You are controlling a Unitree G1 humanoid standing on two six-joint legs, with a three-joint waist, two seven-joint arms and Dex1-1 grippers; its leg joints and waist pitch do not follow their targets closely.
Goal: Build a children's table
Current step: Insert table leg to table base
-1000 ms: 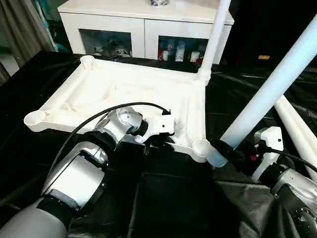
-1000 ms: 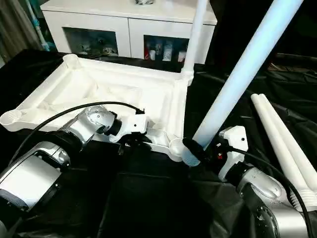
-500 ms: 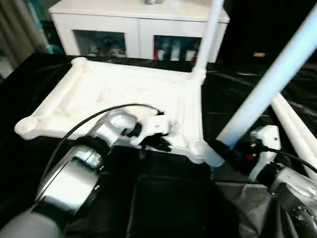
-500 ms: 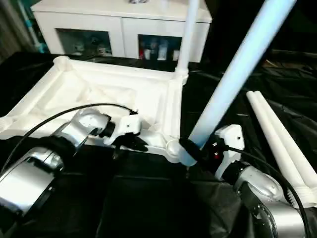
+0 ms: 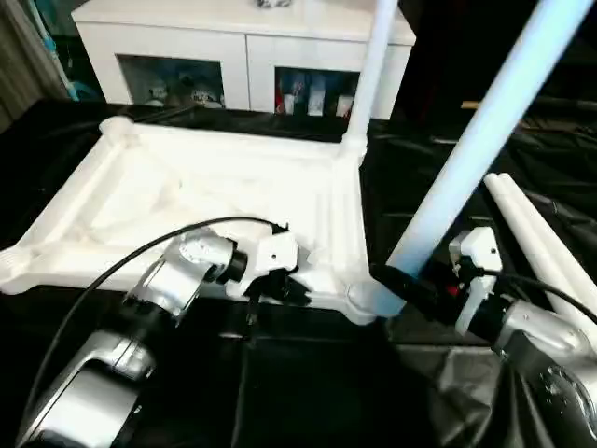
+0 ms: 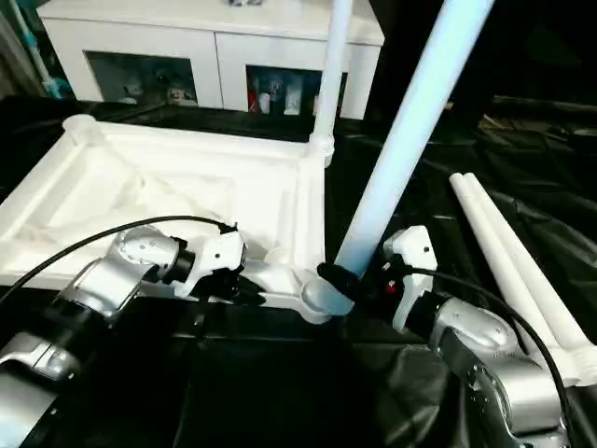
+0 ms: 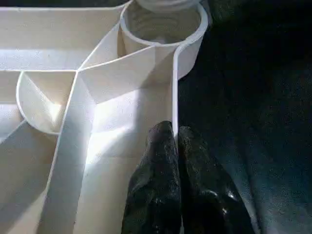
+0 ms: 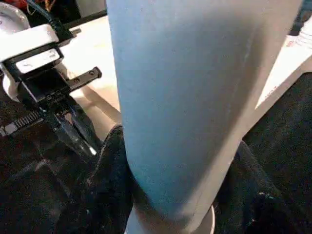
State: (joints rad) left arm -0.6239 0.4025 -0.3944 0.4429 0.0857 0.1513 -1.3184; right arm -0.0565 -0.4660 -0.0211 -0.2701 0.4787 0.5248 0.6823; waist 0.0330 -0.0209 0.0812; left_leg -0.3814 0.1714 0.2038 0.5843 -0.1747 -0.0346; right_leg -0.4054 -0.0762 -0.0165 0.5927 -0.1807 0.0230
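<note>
Head view: the upturned white table top (image 5: pixel 187 187) lies centre-left on black sheeting (image 5: pixel 308 392); the right gripper (image 5: pixel 396 280) clamps a tilted leg (image 5: pixel 466 159) at its 5 o'clock corner socket (image 5: pixel 359 301). Left wrist view: the left gripper (image 7: pixel 173 146), fingers closed, grips the top's rim.

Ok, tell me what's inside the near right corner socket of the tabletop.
The corner socket looks hollow with bare ribbed walls; no leg is seated. The leg held by the right tool hovers at its rim, covering the top edge, and the socket's bottom is not visible.
</note>
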